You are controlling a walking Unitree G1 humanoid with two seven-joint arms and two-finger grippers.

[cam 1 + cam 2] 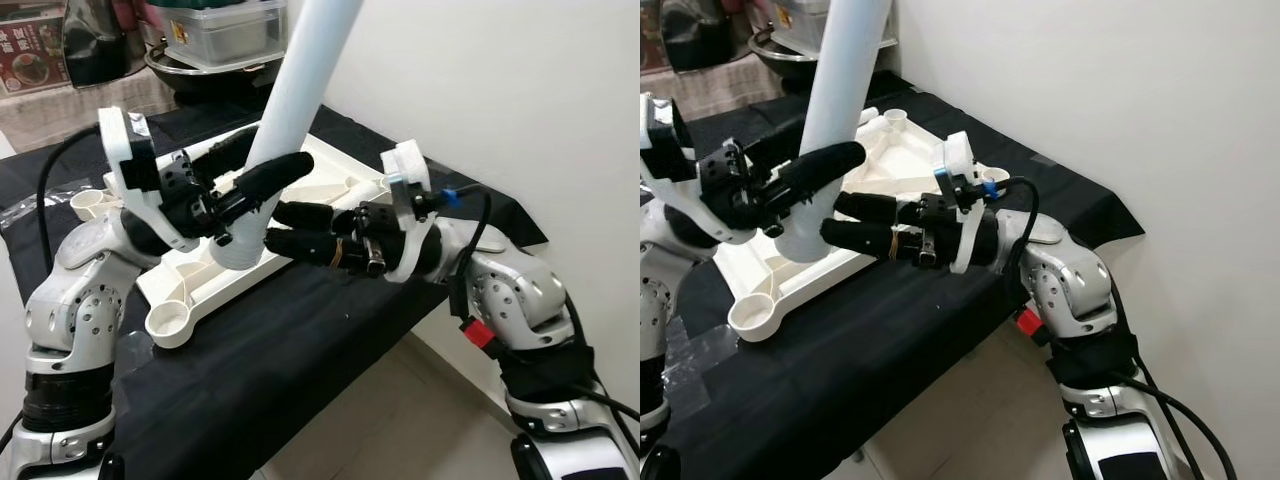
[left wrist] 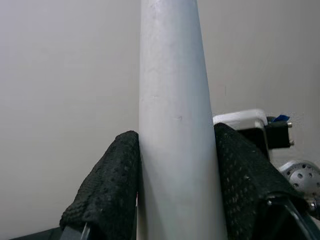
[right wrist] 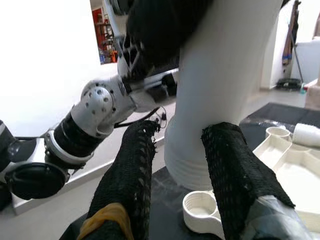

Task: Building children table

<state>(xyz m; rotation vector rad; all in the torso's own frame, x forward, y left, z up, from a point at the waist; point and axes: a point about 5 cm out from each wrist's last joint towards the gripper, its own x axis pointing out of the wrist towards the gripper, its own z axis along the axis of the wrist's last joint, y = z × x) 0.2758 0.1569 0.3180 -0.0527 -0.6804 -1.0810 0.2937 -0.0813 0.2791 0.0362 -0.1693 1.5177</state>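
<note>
The left gripper (image 1: 250,185) is clamping the white table leg (image 1: 300,95), its long axis rising nearly upright over a corner socket of the upturned white tabletop (image 1: 905,150); the right gripper (image 1: 285,228) is gaping narrowly beside the leg's base

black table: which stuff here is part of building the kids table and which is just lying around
Part of the job: white leg, white tabletop, left gripper shut on the leg, right gripper by its base.
Lying about: plastic container, dark pan.
</note>
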